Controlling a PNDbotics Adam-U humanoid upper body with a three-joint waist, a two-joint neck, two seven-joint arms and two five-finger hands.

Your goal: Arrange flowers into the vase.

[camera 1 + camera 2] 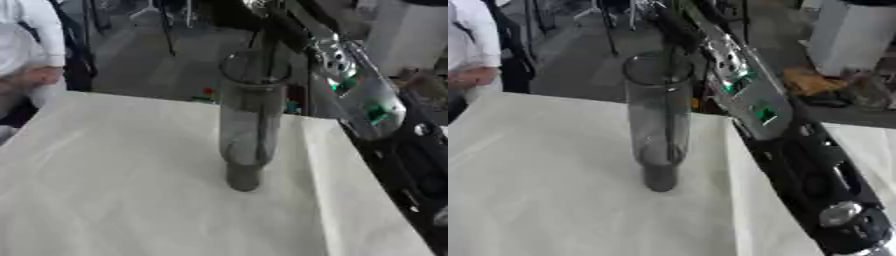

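Note:
A tall clear glass vase (249, 115) stands upright on the white table (105, 190), right of the middle. A thin dark flower stem (263, 100) runs straight down inside it, nearly to the base. My right arm (750, 95) reaches in over the right part of the table. My right hand (249, 12) is a dark shape directly above the vase mouth, partly cut off by the top edge. The stem stands in the vase, let go by that open hand. No blossom can be made out. My left hand shows in neither view.
The table runs on to the right past the vase and beyond my arm. A person in white (26, 50) stands at the far left corner. Floor and dark stands lie behind the table.

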